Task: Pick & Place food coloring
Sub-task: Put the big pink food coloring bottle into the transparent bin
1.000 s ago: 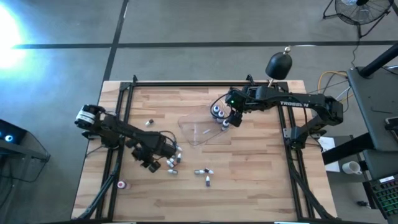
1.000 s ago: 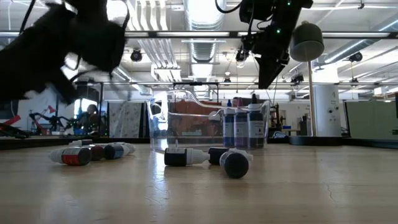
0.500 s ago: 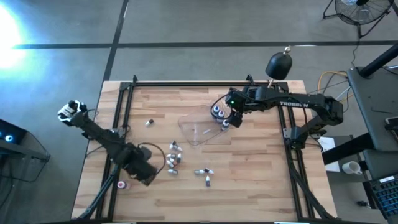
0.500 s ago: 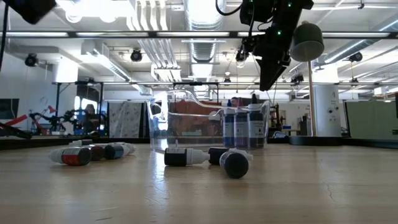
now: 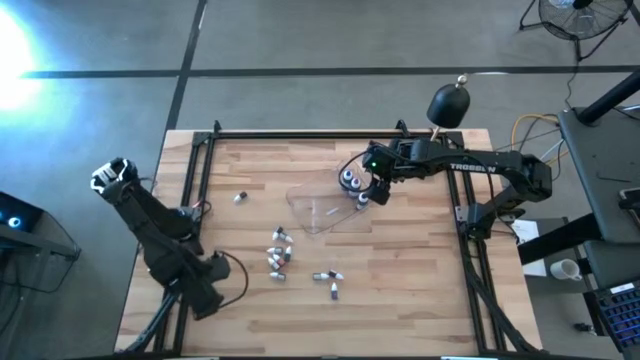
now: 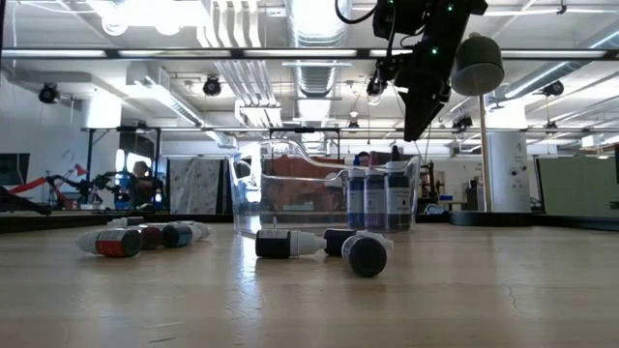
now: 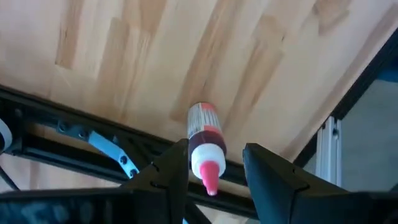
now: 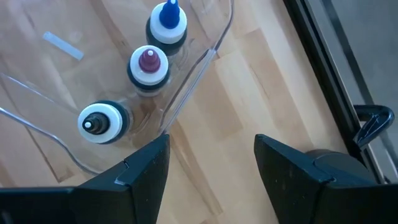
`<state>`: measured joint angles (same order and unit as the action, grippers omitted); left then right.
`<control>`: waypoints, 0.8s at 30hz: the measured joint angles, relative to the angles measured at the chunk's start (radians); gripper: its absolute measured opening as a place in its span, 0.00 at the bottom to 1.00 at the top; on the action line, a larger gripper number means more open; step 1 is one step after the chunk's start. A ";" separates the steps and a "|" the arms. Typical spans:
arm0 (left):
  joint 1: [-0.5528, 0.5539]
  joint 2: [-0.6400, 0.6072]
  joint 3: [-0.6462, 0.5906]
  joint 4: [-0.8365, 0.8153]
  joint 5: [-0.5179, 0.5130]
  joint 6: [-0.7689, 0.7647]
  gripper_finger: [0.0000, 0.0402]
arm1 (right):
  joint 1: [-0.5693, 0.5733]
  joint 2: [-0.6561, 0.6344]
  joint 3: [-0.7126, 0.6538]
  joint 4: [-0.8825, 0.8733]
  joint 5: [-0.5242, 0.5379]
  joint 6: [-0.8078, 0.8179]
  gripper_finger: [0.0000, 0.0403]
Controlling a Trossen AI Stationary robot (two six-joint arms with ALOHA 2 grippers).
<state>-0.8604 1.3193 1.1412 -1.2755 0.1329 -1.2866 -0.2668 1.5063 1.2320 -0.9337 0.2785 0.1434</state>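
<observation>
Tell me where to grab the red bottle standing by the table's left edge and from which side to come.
Grip the red bottle across its round body, not the tapered pink tip. It stands upright on the table by the black frame rail, so come straight down from above. The left gripper already hangs over it, fingers open either side, lined up with its length.

Overhead, table-level and two close wrist cameras, all sharing the wooden table.

A wooden table carries a clear tray and scattered food coloring bottles.
</observation>
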 joint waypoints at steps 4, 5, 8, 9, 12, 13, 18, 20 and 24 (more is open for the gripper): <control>-0.063 0.000 0.000 0.002 -0.094 -0.042 0.31 | 0.000 0.000 0.000 0.000 0.000 -0.008 0.57; -0.083 0.000 0.000 0.003 -0.132 -0.050 0.31 | 0.000 0.000 0.000 0.000 0.000 -0.005 0.57; -0.147 -0.001 0.000 -0.004 -0.214 -0.055 0.31 | 0.000 0.000 0.000 0.000 0.000 0.019 0.57; -0.164 -0.001 0.000 -0.008 -0.222 -0.058 0.31 | 0.000 0.000 0.000 0.000 0.000 0.026 0.57; -0.202 -0.001 0.000 -0.008 -0.222 -0.078 0.31 | 0.000 0.000 0.000 0.001 0.001 0.033 0.57; -0.212 -0.001 0.000 -0.010 -0.222 -0.083 0.31 | 0.000 0.000 0.000 0.002 0.001 0.033 0.57; -0.240 -0.007 -0.016 -0.081 -0.113 -0.086 0.31 | 0.000 0.000 0.000 0.006 0.009 0.033 0.57; -0.238 -0.015 -0.016 -0.104 -0.077 -0.088 0.31 | 0.000 0.000 0.000 0.006 0.010 0.033 0.57; -0.229 -0.023 -0.008 -0.115 -0.076 -0.100 0.31 | -0.002 0.000 0.000 0.012 0.012 0.029 0.57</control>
<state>-1.0893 1.2963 1.1334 -1.3904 0.0572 -1.3867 -0.2691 1.5063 1.2320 -0.9219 0.2901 0.1723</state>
